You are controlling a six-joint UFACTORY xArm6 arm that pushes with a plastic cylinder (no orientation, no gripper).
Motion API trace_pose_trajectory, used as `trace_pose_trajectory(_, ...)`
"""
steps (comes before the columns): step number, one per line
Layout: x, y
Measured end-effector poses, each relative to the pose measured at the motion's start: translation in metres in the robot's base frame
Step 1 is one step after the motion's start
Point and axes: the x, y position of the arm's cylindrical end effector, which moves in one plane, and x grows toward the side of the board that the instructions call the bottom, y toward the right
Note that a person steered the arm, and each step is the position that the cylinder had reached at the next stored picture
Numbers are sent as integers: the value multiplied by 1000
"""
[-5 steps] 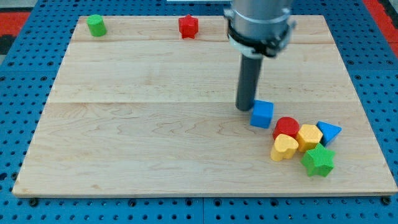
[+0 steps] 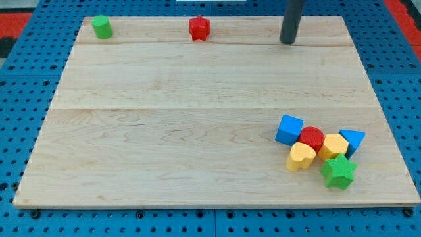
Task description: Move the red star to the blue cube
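our tip (image 2: 287, 42) stood near the top edge of the pale wooden table (image 2: 164, 131), right of centre, having left the blue cube (image 2: 289, 129), which it had nudged into the cluster by the bottom-right corner. no gripper existed to open or shut. the red star (image 2: 198, 27) sat untouched at the top edge, left of our tip, so we judged the carry not yet begun.

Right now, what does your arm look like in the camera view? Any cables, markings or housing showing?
Only a straight, plain dark grey rod shows, round in section and entering from the view's top edge. My tip is its blunt lower end, near the board's top edge, to the view's right of the red star. No cables, markings or housing are in frame.
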Motion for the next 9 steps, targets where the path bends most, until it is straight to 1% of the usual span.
trace_pose_trajectory(1,-48,-32)
trace_pose_trajectory(2,-51,-70)
trace_pose_trajectory(3,-45,-177)
trace_pose_trajectory(4,-28,-264)
trace_pose_trajectory(5,40,-230)
trace_pose_trajectory(6,94,-194)
trace_pose_trajectory(7,136,-173)
trace_pose_trajectory(8,147,-157)
trace_pose_trajectory(9,161,-155)
